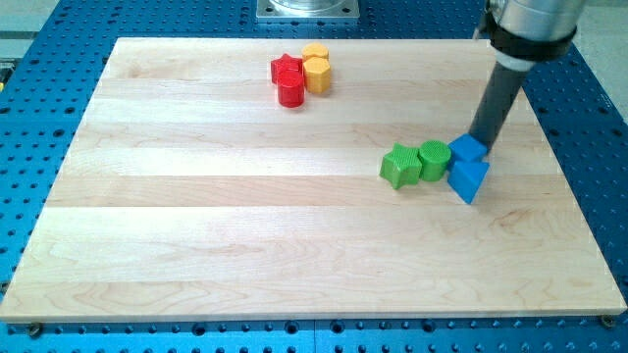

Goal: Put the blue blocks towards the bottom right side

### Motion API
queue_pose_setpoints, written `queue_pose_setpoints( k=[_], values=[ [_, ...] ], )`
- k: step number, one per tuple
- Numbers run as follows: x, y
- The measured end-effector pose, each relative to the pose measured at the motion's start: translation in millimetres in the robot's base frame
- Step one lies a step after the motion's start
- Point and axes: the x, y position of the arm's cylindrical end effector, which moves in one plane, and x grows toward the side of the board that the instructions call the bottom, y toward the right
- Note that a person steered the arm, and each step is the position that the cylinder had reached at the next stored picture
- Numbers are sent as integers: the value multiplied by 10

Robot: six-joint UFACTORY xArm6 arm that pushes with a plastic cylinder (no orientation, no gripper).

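Two blue blocks lie at the view's right of the wooden board. A blue cube-like block (467,150) sits just above a blue triangular block (469,178), and the two touch. My tip (480,144) rests at the upper right edge of the upper blue block, touching it or nearly so. The dark rod rises from there to the view's top right. A green round block (434,159) touches the blue blocks on their left, with a green star-like block (400,166) beside it.
A red star block (286,70) and a red round block (291,91) sit near the top centre, next to two yellow blocks (316,67). The board's edge (579,206) runs down the right, with blue perforated table beyond.
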Motion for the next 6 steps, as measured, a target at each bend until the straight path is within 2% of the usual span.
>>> queue_pose_setpoints(
  k=[2, 4, 5, 6],
  values=[
    [-203, -23],
    [700, -254],
    [428, -168],
    [362, -483]
  ],
)
